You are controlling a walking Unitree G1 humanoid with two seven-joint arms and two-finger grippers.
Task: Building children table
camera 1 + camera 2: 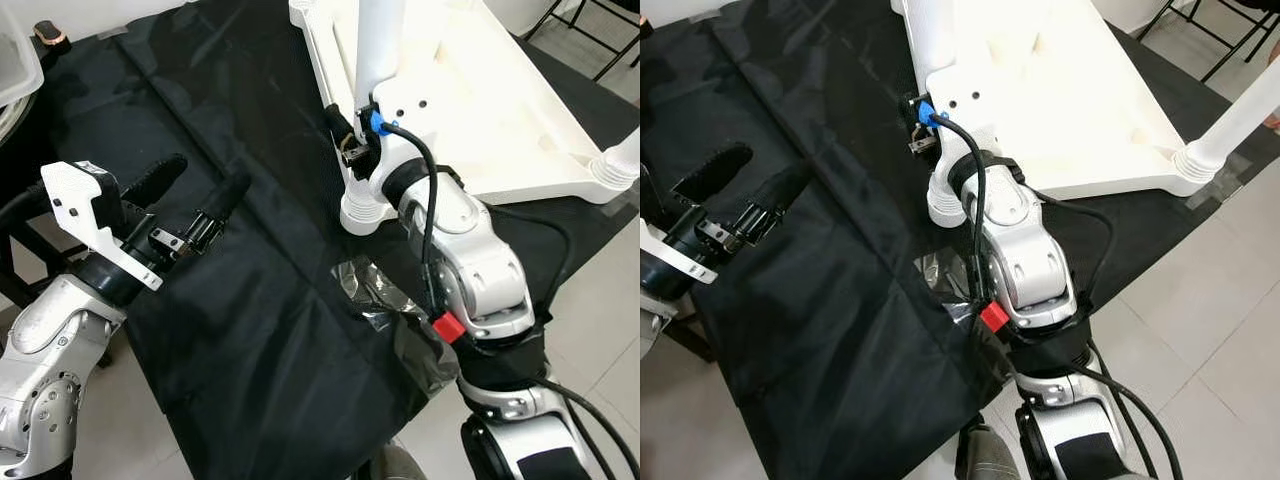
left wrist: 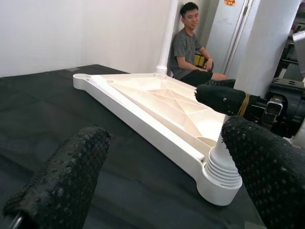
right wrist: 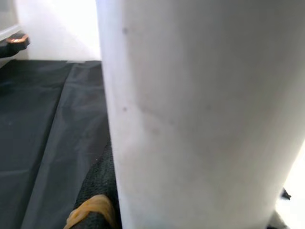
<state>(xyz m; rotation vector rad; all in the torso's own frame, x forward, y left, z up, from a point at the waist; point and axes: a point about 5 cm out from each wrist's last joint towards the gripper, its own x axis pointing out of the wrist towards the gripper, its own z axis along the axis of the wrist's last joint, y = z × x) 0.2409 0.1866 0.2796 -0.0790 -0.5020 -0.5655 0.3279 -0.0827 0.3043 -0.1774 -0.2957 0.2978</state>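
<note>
The upturned white plastic children's tabletop lies on the black-clothed surface. The right gripper has its jaws clenched around the upright white tubular leg at the near corner socket. The left gripper hovers nearby, jaws released.

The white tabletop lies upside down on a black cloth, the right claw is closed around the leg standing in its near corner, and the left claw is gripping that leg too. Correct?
Not quite. The left claw is open and holds nothing; it hovers over the black cloth, apart from the leg. The left eye view shows this. The rest stands: the tabletop lies upside down and the right claw grips the leg.
</note>
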